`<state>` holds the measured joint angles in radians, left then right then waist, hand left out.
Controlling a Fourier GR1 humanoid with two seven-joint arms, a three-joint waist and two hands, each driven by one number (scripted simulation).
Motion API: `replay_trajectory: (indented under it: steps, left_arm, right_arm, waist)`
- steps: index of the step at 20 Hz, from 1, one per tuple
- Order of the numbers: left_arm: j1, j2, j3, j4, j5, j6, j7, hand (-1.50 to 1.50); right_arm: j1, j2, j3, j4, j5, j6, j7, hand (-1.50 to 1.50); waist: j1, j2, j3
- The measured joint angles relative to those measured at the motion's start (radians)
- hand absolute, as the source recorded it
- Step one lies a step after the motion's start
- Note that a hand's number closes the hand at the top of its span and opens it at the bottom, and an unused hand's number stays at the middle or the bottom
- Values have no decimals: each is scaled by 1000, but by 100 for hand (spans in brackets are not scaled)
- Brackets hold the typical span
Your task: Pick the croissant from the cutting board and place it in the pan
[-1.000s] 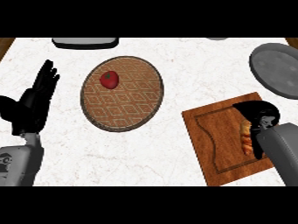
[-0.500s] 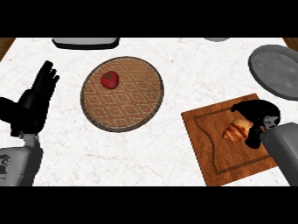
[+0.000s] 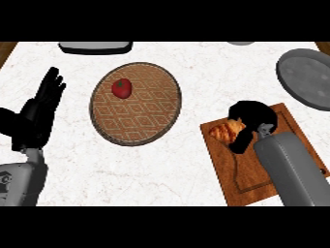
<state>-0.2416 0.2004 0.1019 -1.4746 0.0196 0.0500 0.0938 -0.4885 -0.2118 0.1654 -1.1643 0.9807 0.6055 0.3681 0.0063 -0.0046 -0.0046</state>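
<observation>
On the cutting board (image 3: 232, 177), the right robot hand (image 3: 254, 118) curls round the croissant (image 3: 223, 131), seemingly gripping it for the lift. The left robot hand (image 3: 35, 118) rests spread at the left. Farther back, at the right, the grey pan (image 3: 311, 80) waits.

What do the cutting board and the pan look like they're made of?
Cutting board: wood, reddish-brown with visible grain streaks. Pan: probably metal, matte grey, evenly coloured with a darker rim; the look leaves any coating open.
</observation>
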Motion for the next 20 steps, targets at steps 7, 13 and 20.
replay_trajectory:
  steps: [7,13,20]
  left_arm:
    - [9,-3,7,11,-1,1,-17,0]
    - [14,-13,0,4,-15,17,-12,0]
    - [0,-16,5,28,-17,15,-23,0]
  right_arm:
    - [-53,127,-16,-127,79,-283,121,150]
    - [-70,141,-45,-280,125,-434,167,150]
    - [-109,83,-195,-332,76,-532,149,150]
  waist:
    - [-5,1,4]
    - [-10,1,4]
    - [-8,4,5]
